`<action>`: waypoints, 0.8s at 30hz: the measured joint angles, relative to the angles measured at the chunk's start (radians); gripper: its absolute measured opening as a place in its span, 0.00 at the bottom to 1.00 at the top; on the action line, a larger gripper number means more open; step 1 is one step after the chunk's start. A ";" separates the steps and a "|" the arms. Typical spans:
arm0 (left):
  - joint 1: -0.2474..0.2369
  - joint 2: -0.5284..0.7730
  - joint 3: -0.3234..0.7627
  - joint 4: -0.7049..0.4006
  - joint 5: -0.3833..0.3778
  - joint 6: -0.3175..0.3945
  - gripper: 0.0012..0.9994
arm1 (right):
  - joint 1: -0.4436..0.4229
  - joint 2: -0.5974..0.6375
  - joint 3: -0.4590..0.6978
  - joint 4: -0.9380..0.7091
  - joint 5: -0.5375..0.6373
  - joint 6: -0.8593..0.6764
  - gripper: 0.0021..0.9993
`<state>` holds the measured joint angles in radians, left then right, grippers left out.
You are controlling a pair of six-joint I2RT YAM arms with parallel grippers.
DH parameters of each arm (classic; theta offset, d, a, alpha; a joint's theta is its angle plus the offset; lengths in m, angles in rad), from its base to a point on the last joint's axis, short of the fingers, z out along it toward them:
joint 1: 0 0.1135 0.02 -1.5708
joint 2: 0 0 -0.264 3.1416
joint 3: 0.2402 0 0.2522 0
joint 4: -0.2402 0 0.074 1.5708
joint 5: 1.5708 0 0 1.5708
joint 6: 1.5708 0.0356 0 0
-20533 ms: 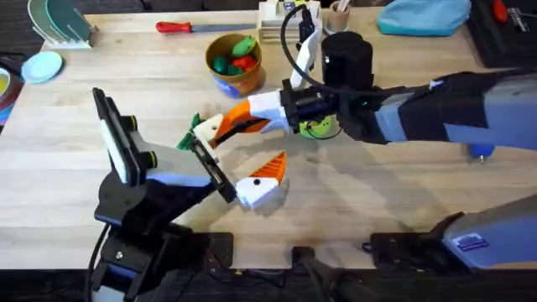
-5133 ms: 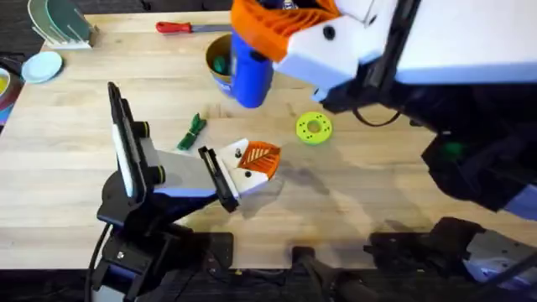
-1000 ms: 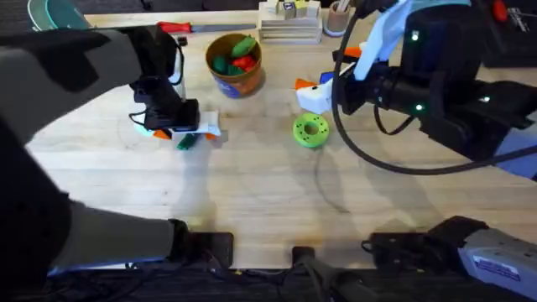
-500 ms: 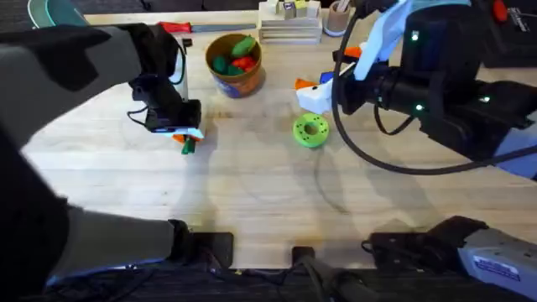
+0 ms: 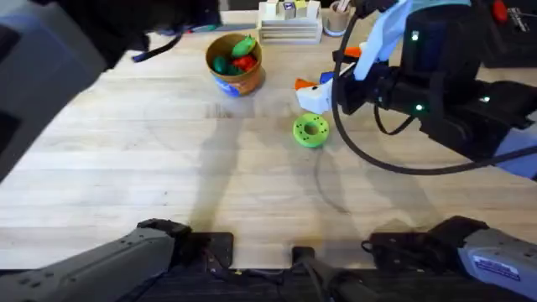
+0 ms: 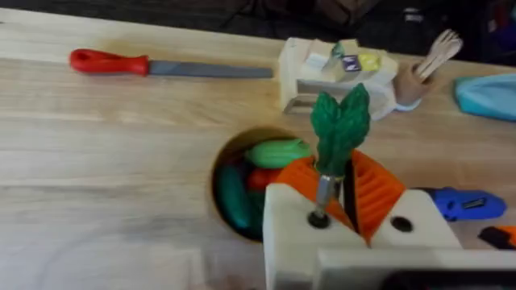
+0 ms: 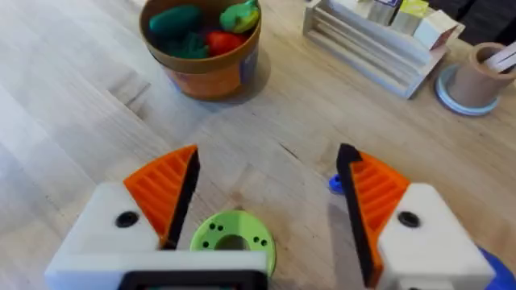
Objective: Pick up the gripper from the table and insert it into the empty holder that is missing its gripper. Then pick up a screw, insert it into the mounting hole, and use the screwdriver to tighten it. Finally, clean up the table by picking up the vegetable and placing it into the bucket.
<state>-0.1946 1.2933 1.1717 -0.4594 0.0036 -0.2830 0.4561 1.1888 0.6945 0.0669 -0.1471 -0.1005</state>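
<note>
Change: the vegetable has left the table, now lifted above the bucket.
Left gripper: clamped on the vegetable.
Right gripper: wide apart, empty, near the bucket.
Meaning: release likely next.

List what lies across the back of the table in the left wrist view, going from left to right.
Red-handled tool → bucket with toy vegetables inside → vegetable held upright in the left gripper → cup of wooden utensils → light blue cloth.
</note>
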 joint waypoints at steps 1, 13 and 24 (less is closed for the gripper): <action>-0.021 0.020 0.000 0.035 0.001 -0.028 0.02 | 0.000 0.000 0.000 0.000 0.000 0.000 0.99; -0.077 0.271 -0.002 0.073 -0.029 -0.142 0.02 | 0.000 0.000 0.000 0.000 0.000 0.000 0.99; -0.077 0.269 -0.002 0.077 -0.050 -0.179 0.99 | 0.000 0.000 0.000 0.000 0.000 0.000 0.99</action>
<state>-0.2714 1.5627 1.1694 -0.3821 -0.0467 -0.4618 0.4561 1.1889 0.6945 0.0669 -0.1471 -0.1001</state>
